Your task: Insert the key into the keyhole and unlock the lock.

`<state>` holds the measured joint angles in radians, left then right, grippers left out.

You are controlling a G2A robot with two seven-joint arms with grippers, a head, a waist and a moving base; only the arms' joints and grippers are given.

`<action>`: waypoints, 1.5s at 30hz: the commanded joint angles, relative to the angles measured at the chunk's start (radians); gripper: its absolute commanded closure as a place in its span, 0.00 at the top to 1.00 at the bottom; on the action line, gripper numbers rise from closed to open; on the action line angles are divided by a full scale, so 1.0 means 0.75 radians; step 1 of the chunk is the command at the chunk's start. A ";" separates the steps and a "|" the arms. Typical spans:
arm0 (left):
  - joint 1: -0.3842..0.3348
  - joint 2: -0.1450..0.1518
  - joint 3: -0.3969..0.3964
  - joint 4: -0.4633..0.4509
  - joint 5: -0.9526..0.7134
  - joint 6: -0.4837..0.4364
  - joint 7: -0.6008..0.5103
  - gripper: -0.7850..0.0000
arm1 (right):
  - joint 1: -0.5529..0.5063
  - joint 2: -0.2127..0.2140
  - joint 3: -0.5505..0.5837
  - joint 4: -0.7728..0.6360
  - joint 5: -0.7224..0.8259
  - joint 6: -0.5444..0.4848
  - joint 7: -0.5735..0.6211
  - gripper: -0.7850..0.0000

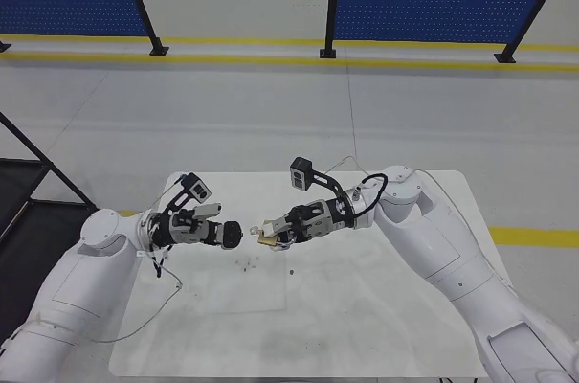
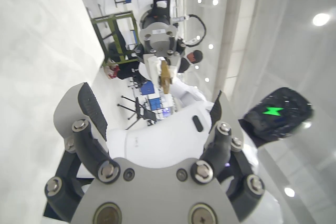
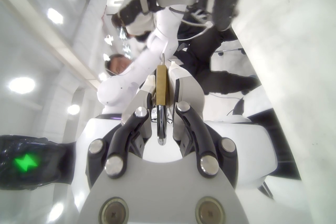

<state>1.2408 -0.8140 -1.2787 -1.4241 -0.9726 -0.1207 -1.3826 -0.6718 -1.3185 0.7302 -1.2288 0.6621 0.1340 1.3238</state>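
- Your white desk [image 1: 366, 316] stands on a grey floor with yellow lines, and blue fences run along the far side
- Both arms meet over the middle of the desk, up in the air, tip to tip and just apart
- Your right fingers [image 3: 189, 86] are closed tight on the gold lock [image 3: 160, 86]. They hold it by its flat sides, above the desk and not resting on it
- The lock's silver loop [image 3: 161, 128] points back toward the right wrist. Its other end points across at the left arm
- A thin silver bit [image 3: 162, 57] sticks out of that far end. It may be the key, already in the hole, but it is too small to be sure
- Your left fingers [image 2: 92, 109] are spread wide with nothing in them. They face the lock from close by
- Two tiny dark specks [image 1: 241, 260] lie on the desk under the arms, and they are too small to name
- So picking up the lock looks done. If that silver bit is the key, pushing it in looks done too
- What seems left: close the left fingers on the key, turn it, and let the loop pop free. You cannot tell from here if the loop has opened
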 commanded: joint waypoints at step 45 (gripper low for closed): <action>-0.101 -0.082 0.067 0.039 0.008 -0.044 -0.147 0.36 | 0.121 -0.030 -0.032 0.026 -0.123 0.085 0.036 0.00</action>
<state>1.1661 -0.8747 -1.2295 -1.3963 -0.9676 -0.1545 -1.4933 -0.5815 -1.3403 0.7065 -1.2100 0.5697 0.1987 1.3503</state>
